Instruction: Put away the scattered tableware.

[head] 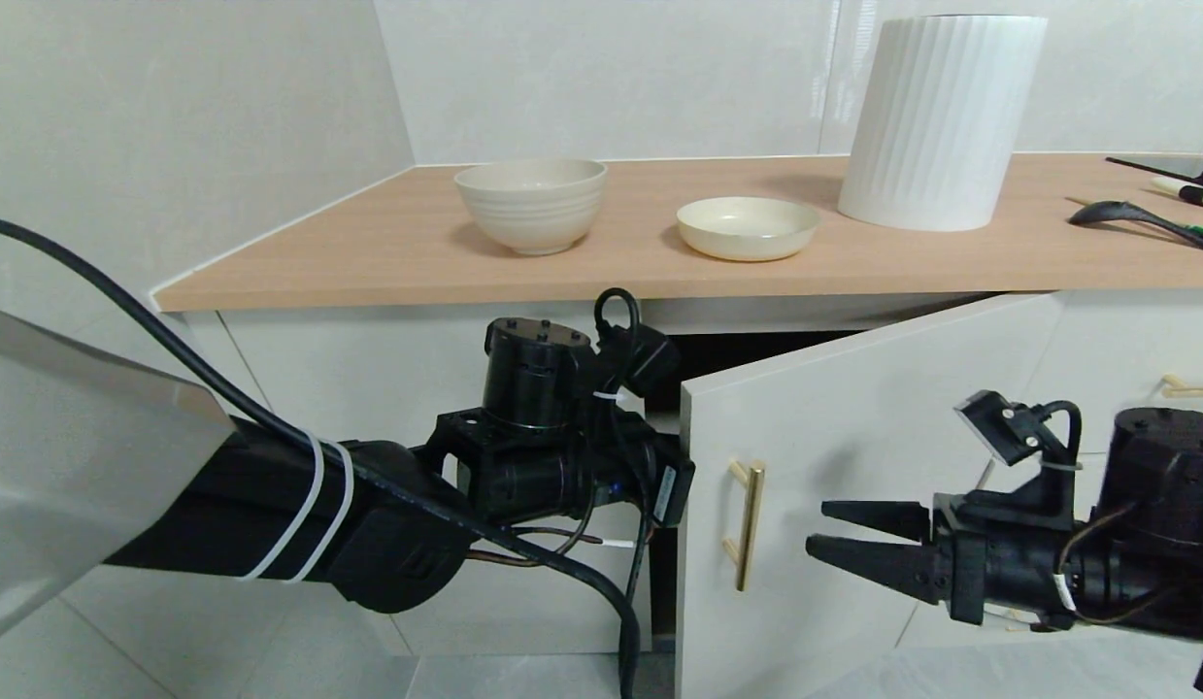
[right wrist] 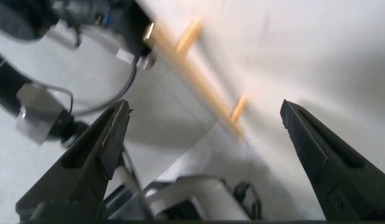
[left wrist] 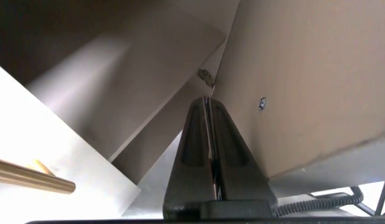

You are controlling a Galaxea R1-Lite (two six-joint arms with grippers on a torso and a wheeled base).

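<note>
A bowl and, at its 3 o'clock, a shallow dish sat near the front edge of the worktop. Below, the left tool, closed and empty, lay behind the edge of the ajar cabinet door. The right tool, spread wide and empty, hovered at 3 o'clock of the handle.

The half-open cabinet door stands out across the front, and the narrow gap at its free edge is occupied by the left gripper (fingers pressed together). The right gripper, fingers spread, has open air before the door, where only the brass handle juts out. On the worktop the bowl and dish stand apart.
</note>
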